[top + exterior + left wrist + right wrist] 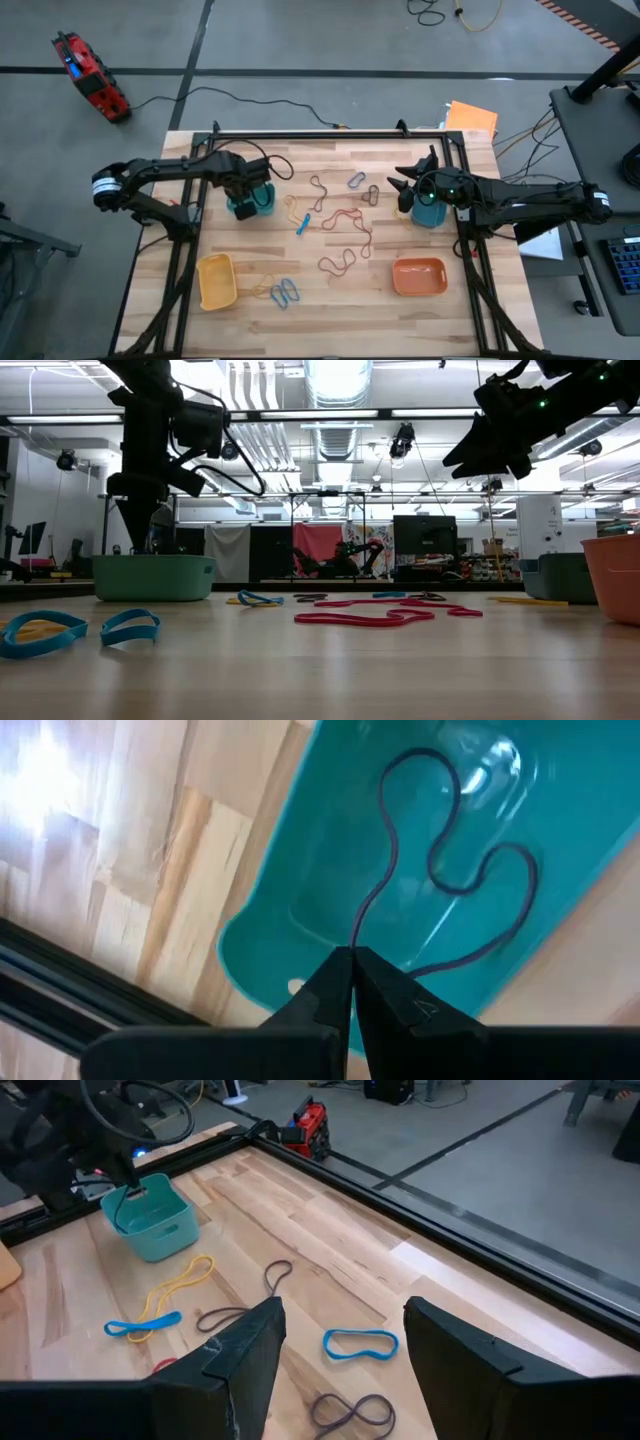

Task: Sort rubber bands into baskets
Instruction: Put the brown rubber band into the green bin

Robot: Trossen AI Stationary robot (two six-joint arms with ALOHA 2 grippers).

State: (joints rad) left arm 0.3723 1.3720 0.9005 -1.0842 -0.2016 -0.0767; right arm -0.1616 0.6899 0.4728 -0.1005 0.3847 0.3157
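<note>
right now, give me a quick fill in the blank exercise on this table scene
1. The left gripper holds a dark rubber band over the ____ basket.
2. The right gripper is ____.
3. The yellow basket and the ____ basket lie on the near side.

Answers: teal; open; orange

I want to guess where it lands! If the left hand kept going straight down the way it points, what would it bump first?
Most likely the floor of the teal basket. The left hand is shut on a grey rubber band that dangles into that basket, so the band would settle there first.
</note>
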